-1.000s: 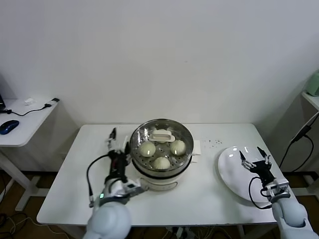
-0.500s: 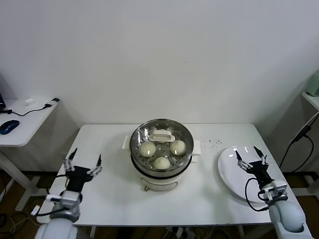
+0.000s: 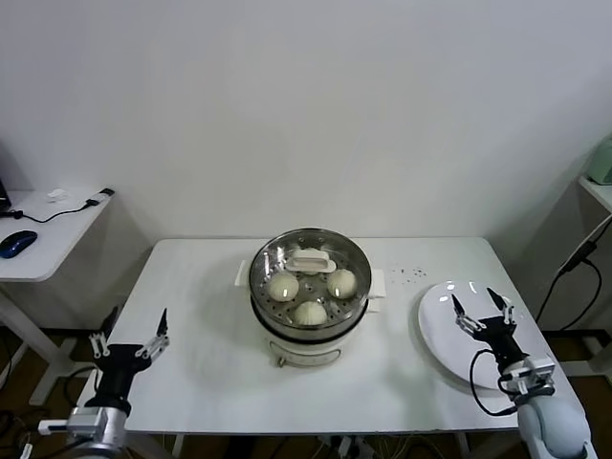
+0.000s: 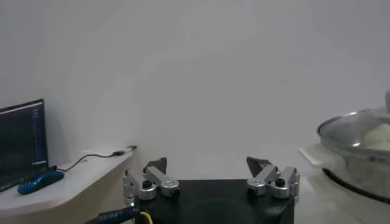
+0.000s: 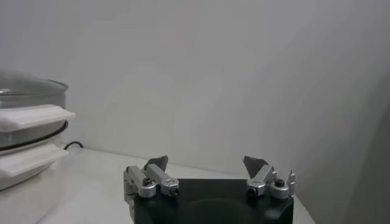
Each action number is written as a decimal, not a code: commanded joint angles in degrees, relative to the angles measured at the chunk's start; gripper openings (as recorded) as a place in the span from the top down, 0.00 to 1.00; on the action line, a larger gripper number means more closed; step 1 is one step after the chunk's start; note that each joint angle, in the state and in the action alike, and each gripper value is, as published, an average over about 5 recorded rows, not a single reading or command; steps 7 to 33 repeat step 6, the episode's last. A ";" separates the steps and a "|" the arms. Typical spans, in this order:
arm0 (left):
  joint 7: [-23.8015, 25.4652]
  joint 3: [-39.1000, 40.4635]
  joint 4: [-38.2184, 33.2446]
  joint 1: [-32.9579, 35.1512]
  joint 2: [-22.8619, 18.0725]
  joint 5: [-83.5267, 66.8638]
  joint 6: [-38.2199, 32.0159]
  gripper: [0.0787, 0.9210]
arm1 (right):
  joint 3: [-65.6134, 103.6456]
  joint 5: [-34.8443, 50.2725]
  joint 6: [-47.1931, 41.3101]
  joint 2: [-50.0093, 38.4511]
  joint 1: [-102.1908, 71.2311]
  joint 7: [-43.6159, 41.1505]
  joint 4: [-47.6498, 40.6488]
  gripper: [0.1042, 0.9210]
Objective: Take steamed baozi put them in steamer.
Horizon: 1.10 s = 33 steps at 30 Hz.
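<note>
Steamer (image 3: 309, 304), lidded, mid-surface (image 3: 201, 287): three steamed baozi (image 3: 310, 312) seen inside.
Left end effector (image 3: 127, 344) and right end effector (image 3: 481, 315) are spread wide, empty, well clear; white plate (image 3: 440, 330) is bare; retreat is best kept clear of the glass lid (image 3: 311, 263).

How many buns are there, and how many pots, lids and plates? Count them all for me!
Small round cream-white dough buns: 3 visible
Round shiny steel steamer pot: 1
Round glass lid with white handle: 1
Flat white plate: 1
Total: 6
</note>
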 commanded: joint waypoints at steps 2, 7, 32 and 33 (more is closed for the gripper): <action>0.85 -0.91 -0.95 2.13 -1.95 -1.79 -3.16 0.12 | 1.51 1.48 -0.46 0.30 -1.85 -0.18 1.05 0.12; 0.84 -0.58 -1.49 2.25 -1.95 -1.11 -3.07 0.12 | 2.05 2.07 -0.36 0.33 -2.06 -0.26 0.97 0.12; 0.84 -0.58 -1.49 2.25 -1.95 -1.11 -3.07 0.12 | 2.05 2.07 -0.36 0.33 -2.06 -0.26 0.97 0.12; 0.84 -0.58 -1.49 2.25 -1.95 -1.11 -3.07 0.12 | 2.05 2.07 -0.36 0.33 -2.06 -0.26 0.97 0.12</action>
